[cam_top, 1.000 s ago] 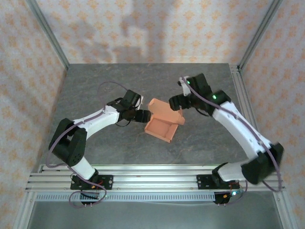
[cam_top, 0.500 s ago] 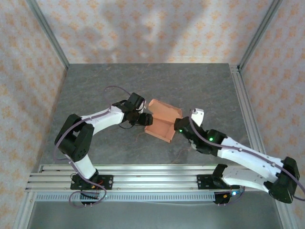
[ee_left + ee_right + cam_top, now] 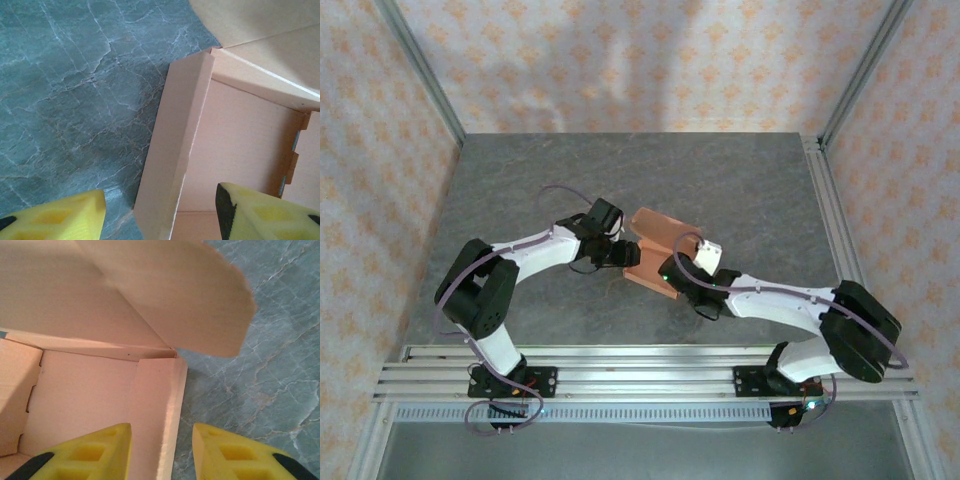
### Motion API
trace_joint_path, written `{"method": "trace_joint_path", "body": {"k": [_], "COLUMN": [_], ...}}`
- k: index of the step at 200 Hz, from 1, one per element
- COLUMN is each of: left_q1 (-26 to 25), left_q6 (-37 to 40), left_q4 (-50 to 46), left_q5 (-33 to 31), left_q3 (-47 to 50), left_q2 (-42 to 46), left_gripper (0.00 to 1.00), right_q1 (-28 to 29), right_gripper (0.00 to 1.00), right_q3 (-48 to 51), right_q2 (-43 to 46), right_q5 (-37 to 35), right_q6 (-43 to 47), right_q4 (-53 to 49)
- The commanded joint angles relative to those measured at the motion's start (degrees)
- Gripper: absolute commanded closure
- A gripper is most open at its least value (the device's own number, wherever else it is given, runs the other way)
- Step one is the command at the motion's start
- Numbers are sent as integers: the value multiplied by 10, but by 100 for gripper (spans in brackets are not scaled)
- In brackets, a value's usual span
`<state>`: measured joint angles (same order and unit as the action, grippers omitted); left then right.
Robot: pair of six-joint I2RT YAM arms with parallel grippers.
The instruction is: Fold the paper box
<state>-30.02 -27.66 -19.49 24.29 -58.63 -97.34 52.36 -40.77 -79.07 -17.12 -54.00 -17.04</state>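
Top external view: paper box point(image 3: 658, 232), salmon, open-topped, lay mid-table point(image 3: 620, 170). Left gripper point(image 3: 160, 200), fingers apart, straddled its left wall. Right gripper point(image 3: 162, 432), fingers apart, straddled its right wall.

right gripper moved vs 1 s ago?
Yes. The right gripper swung nearer the base rail, to the right wall of the paper box.

The paper box point(image 3: 240, 150) is matt salmon card (faintly fibrous) on a veined, stone-look table point(image 3: 75, 75).
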Motion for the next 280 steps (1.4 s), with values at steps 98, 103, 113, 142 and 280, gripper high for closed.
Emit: {"method": "trace_joint_path", "body": {"k": [98, 103, 113, 142, 280], "left_q1": [-2, -2, -2, -2, 160], "left_q6": [-20, -20, -19, -26, -178], "left_q4": [6, 4, -2, 0, 155], "left_q5": [-26, -33, -48, -102, -81], "left_q3": [19, 19, 18, 33, 226], "left_q2": [25, 29, 37, 72, 182], "left_gripper": [40, 40, 39, 39, 28], "right_q1": [-53, -53, -56, -60, -81], "right_gripper": [87, 88, 90, 92, 97], "right_q3": [-94, -100, -113, -155, -168], "right_q2": [-113, -119, -132, -171, -97], "right_q5": [87, 86, 85, 62, 115], "right_q6": [79, 89, 110, 168, 294], "right_q4": [-39, -47, -65, -124, -10]}}
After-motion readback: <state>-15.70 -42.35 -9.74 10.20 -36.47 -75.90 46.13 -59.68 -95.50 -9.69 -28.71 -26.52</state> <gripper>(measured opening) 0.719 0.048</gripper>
